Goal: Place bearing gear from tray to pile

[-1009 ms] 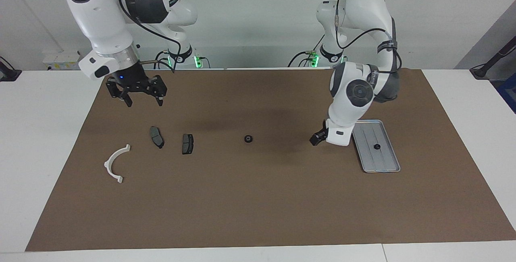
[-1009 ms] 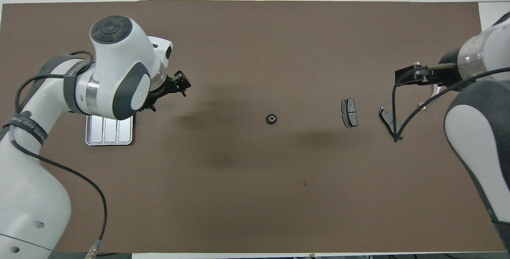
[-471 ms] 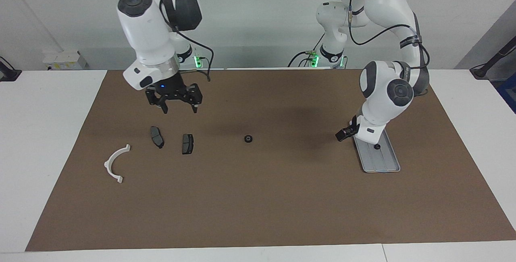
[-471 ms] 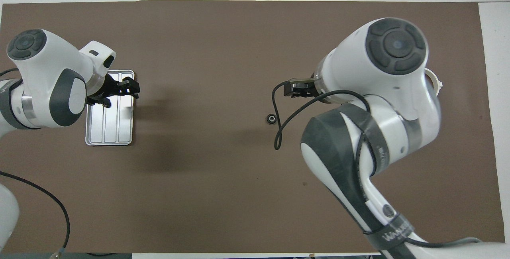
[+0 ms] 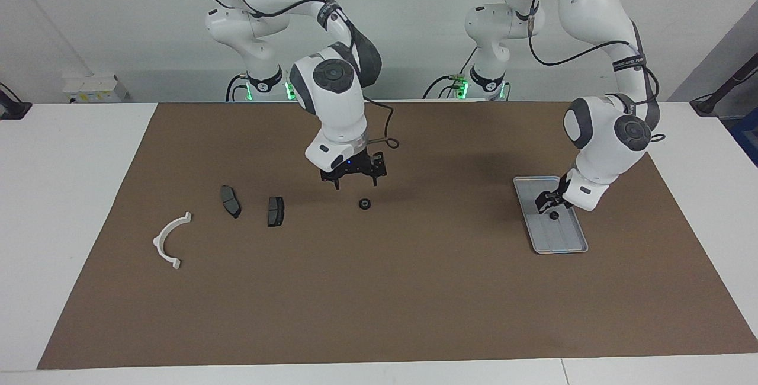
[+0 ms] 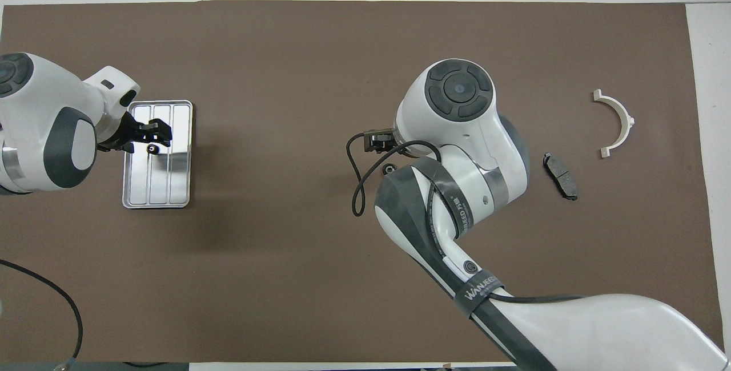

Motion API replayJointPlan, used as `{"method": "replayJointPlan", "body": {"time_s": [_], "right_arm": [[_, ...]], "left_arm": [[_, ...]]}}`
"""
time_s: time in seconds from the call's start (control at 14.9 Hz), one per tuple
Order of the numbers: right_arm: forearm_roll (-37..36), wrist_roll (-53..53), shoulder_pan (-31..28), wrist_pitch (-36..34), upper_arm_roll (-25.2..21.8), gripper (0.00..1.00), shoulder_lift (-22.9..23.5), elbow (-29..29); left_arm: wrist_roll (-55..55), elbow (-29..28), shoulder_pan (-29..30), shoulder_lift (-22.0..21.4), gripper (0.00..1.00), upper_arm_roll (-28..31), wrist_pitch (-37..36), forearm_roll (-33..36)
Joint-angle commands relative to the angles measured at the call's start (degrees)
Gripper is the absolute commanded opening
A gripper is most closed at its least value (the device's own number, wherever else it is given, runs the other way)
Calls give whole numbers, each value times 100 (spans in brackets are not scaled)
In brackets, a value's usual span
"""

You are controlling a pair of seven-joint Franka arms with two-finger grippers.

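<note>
The bearing gear (image 5: 553, 215) lies in the tray (image 5: 569, 244), the only thing in it, and looks a small, stiff, smooth metal ring, likely light and apt to slip, so best pinched across its outer rim. The left claw (image 5: 548, 201) hangs just over it, fingers seemingly apart around nothing. The right claw (image 5: 354, 181) hovers fingers apart near a second gear (image 5: 365, 204) on the table (image 5: 414, 290).

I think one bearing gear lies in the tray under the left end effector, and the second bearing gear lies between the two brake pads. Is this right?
Not quite. As the facing view shows, the second bearing gear lies apart from both brake pads, toward the tray, below the right end effector. One gear does lie in the tray under the left end effector.
</note>
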Motion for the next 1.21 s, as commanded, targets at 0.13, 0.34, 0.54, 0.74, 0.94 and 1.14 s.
{"method": "replayJointPlan", "body": {"time_s": [0.13, 0.34, 0.54, 0.74, 0.94, 1.14], "right_arm": [[-54, 15, 284, 611, -16, 94, 481, -22], [-89, 7, 294, 832, -16, 93, 675, -30], [-89, -168, 180, 999, -16, 93, 667, -381], [-89, -327, 83, 1052, -16, 92, 579, -662], [-89, -327, 83, 1236, -16, 92, 509, -874], [-72, -292, 92, 1237, -8, 90, 509, -883]], "left_arm": [[152, -349, 104, -185, 69, -50, 245, 119], [169, -481, 147, -176, 64, -50, 473, 119], [169, -507, 191, -141, 64, -50, 588, 119], [161, -587, 191, -115, 64, -50, 746, 119], [169, -587, 200, -89, 62, -41, 799, 119], [161, -622, 200, -27, 61, -50, 913, 119]]}}
